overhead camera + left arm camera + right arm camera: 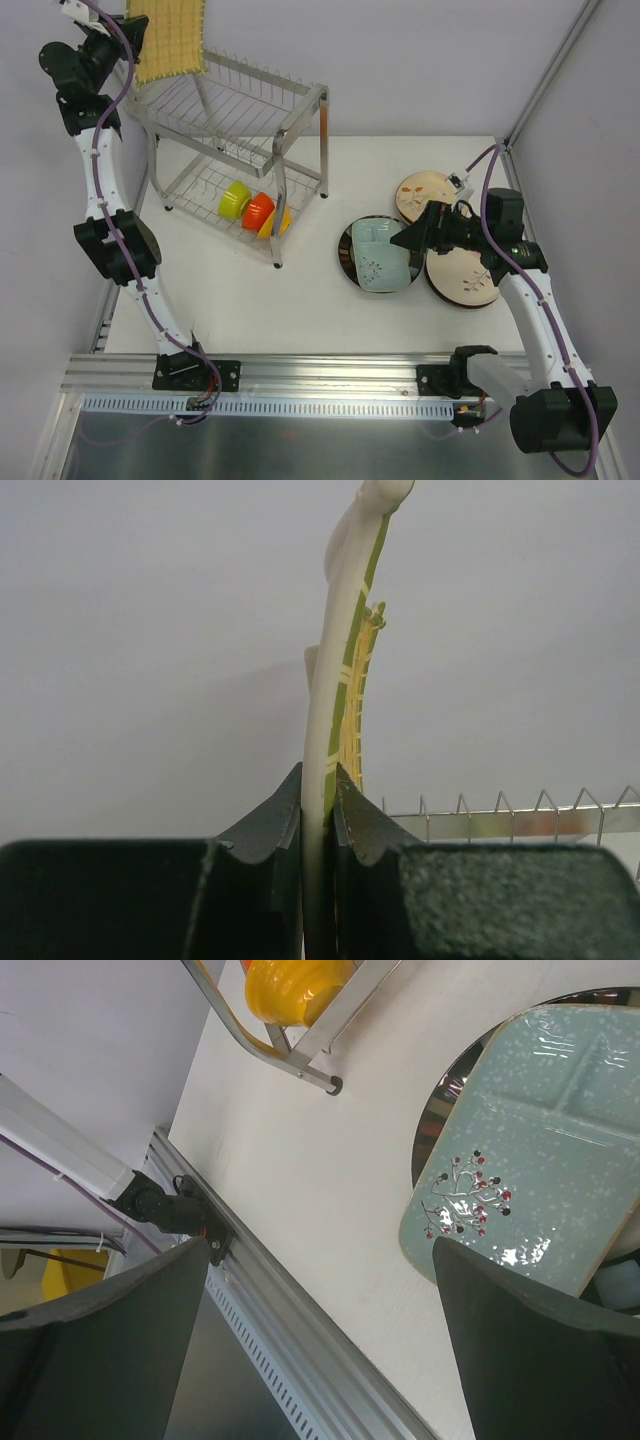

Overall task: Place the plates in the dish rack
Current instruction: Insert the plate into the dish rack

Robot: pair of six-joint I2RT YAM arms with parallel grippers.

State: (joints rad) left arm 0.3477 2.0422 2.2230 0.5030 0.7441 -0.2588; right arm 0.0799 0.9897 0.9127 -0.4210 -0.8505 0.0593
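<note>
My left gripper (pixel 135 40) is shut on the square yellow woven-look plate (pixel 168 40), held on edge above the back left corner of the silver wire dish rack (pixel 300 110). In the left wrist view the plate's rim (pixel 335 710) stands upright between the fingers (pixel 355 810). My right gripper (pixel 415 240) is open above the pale teal squarish plate (pixel 380 258), which lies on a round dark plate (pixel 347 262). In the right wrist view the teal plate (pixel 540 1170) sits by the right finger (pixel 520 1350). Two cream floral plates (pixel 425 192) (pixel 462 280) lie beside it.
Green (pixel 234 199), orange (pixel 257 211) and yellow (pixel 277 222) bowls sit in the rack's lower tier. The yellow bowl (pixel 295 985) and a rack leg (pixel 300 1065) show in the right wrist view. A metal rail (pixel 330 375) runs along the table's near edge. Walls close the back and right.
</note>
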